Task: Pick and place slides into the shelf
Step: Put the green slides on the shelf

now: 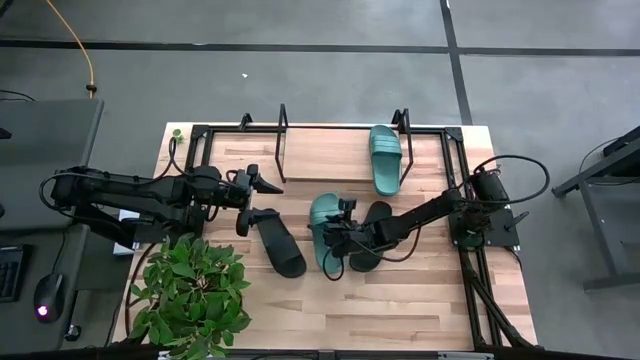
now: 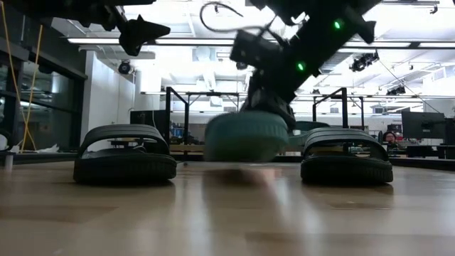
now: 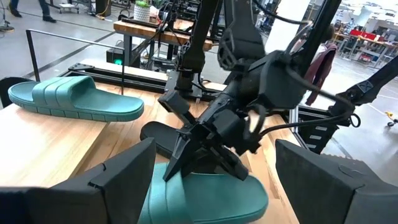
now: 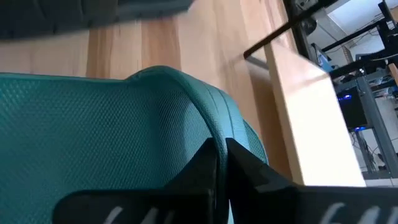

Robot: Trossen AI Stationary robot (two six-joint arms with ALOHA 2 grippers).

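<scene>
Rubber teal slide [image 1: 325, 232] mid-table, short of shelf [image 1: 330, 152] | right gripper [image 1: 338, 238] pinched tight on its strap edge | light, flexible, may sag; strap best hold | left gripper [image 1: 262, 183] spread, empty.

Matt rubber teal slide [image 4: 93, 130] – dimpled footbed; pale wooden shelf [image 4: 311, 118].

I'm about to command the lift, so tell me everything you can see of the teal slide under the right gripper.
The teal slide is a rubbery-looking open-toe sandal with a wide ribbed strap and a finely dimpled footbed. It sits mid-table between two black slides, in front of the shelf. The right gripper is shut on its strap, fingers pinching the strap's edge. In the low view its near end looks slightly raised off the wood, though blur makes that uncertain. The left gripper hovers open nearby, not touching it.
</scene>
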